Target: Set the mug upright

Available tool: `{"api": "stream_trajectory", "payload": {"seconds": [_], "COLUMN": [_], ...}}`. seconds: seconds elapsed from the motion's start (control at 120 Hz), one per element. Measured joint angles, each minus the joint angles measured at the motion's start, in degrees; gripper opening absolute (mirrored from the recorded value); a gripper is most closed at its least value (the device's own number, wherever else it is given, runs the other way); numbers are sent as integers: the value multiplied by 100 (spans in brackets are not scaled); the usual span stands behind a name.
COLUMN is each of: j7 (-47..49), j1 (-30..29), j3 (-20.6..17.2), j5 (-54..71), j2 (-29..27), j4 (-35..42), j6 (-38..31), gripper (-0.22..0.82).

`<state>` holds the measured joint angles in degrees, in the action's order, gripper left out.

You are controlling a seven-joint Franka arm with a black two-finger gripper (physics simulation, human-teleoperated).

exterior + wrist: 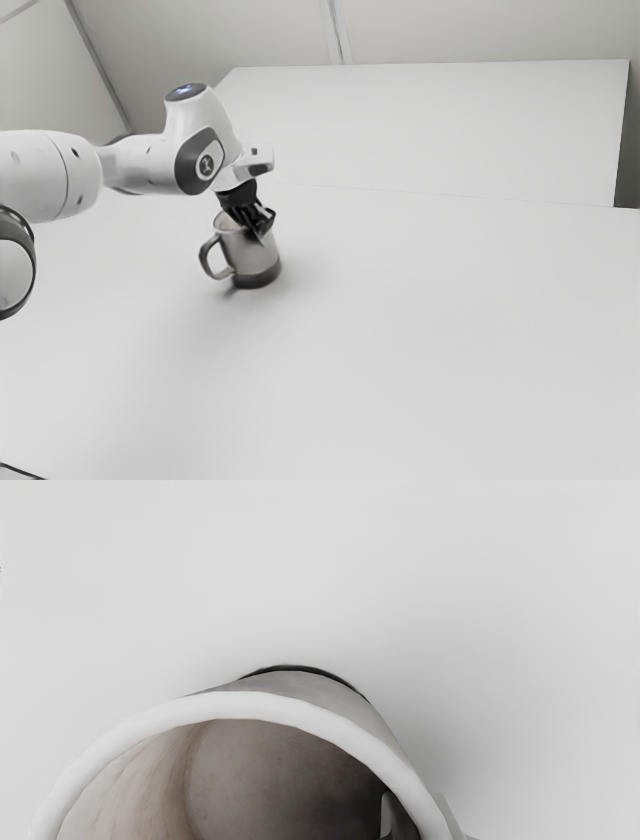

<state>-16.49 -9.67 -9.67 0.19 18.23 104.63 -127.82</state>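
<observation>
The grey metallic mug (247, 252) has its mouth up and its dark base down in the exterior view, leaning a little toward that view's left; whether the base lies flat on the table is unclear. Its handle faces the exterior view's left. At the rim is my black gripper (258, 222). In the wrist view the mug (280, 705) shows its pale rim and open inside. One finger of the gripper (421, 807) is inside the wall and the other outside, shut on that wall. The lower parts of the fingers are partly hidden by the rim.
A broad white table (420, 330) surrounds the mug. Behind it in the exterior view stands a white panel-like surface (430, 130), and a dark cable (20, 471) lies at the lower left corner.
</observation>
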Motion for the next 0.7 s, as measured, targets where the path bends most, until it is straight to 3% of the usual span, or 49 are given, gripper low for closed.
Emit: {"api": "stream_trajectory", "payload": {"seconds": [0.133,0.333,0.483,0.567,0.7], "j7": [551,1114,1426,1564,1705], "j1": [0,0,-1,-16,-14], "j3": [-1,0,0,-48,-149], "j5": [-143,-275,-299,-303,-252], "j2": [-7,30,-117,-668,-1050], "j4": [186,234,226,19,-1427], "j6": [-227,-360,-341,141,1652], "gripper": [-18,24,43,48,54]}}
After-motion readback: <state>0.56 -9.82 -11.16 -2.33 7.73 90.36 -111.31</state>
